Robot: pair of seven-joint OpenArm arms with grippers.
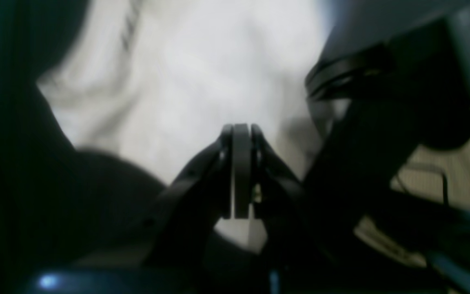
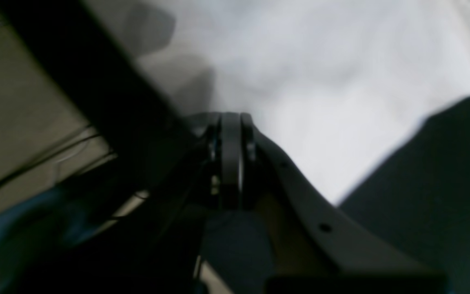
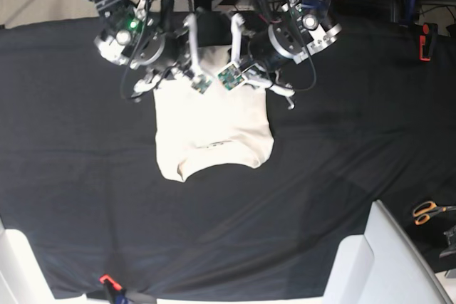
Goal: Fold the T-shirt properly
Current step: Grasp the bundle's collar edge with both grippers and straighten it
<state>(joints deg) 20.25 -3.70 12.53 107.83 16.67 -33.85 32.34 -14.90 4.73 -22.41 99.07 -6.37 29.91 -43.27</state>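
The T-shirt (image 3: 214,129) is spread on the black table cloth (image 3: 342,147) in the upper centre of the base view, folded narrow, with its collar toward the bottom of the frame. Both arms are positioned at its top edge. The left gripper (image 1: 241,134) is seen with its jaws pressed together over white cloth. The right gripper (image 2: 231,122) is likewise closed. Whether cloth is pinched by either cannot be told. Orange scissors (image 3: 427,211) are located at the right edge.
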